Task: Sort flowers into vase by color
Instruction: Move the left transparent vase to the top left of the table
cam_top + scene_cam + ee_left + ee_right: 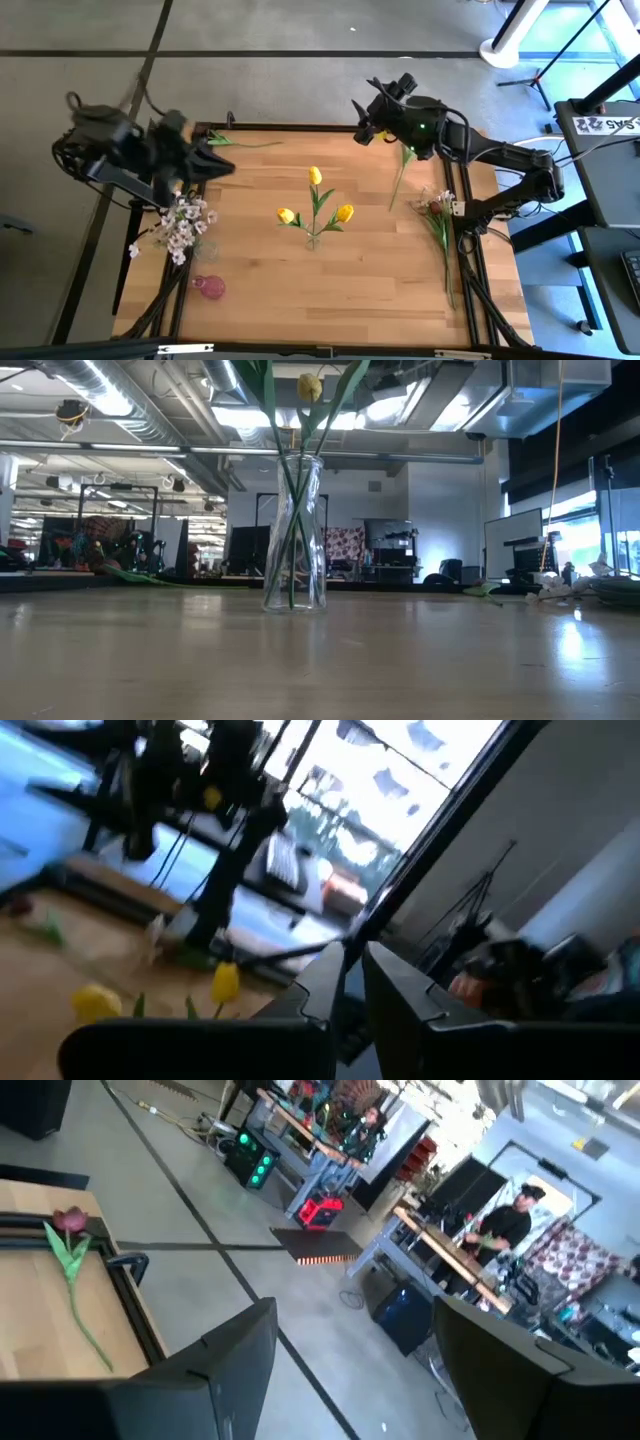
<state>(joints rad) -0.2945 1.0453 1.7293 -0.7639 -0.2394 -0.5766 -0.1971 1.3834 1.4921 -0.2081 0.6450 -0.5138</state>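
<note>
My left jaws (222,163) hang above the far left corner of the wooden surface (380,290); the left wrist view shows the two fingers (325,982) nearly closed, a thin gap between them, with nothing held. My right jaws (362,118) sit above the far edge of the surface, right of centre; the right wrist view shows the fingers (225,1350) spread wide and empty. A clear glass vase (312,240) stands upright at mid-surface and holds three yellow tulips (315,177), stems in the glass, heads fanned to the left, the far side and the right. In the low view the vase (295,532) rises with green stems crossing inside it and one yellow head (310,387) at the top. A spray of small white-pink blossoms (183,224) lies at the left edge, just near of my left jaws. A small pink vase (210,287) sits on the near left part of the surface, apart from the spray. A dark red bloom (212,139) with a long stem lies along the far edge, close beside my left jaws; the right wrist view shows the same flower (70,1222) flat on the wood by the frame. A loose green stem (401,177) lies right of centre. Another pinkish flower (437,206) lies near the right edge, stem running toward the near side. A person (505,1223) stands at a bench in the room beyond.
</note>
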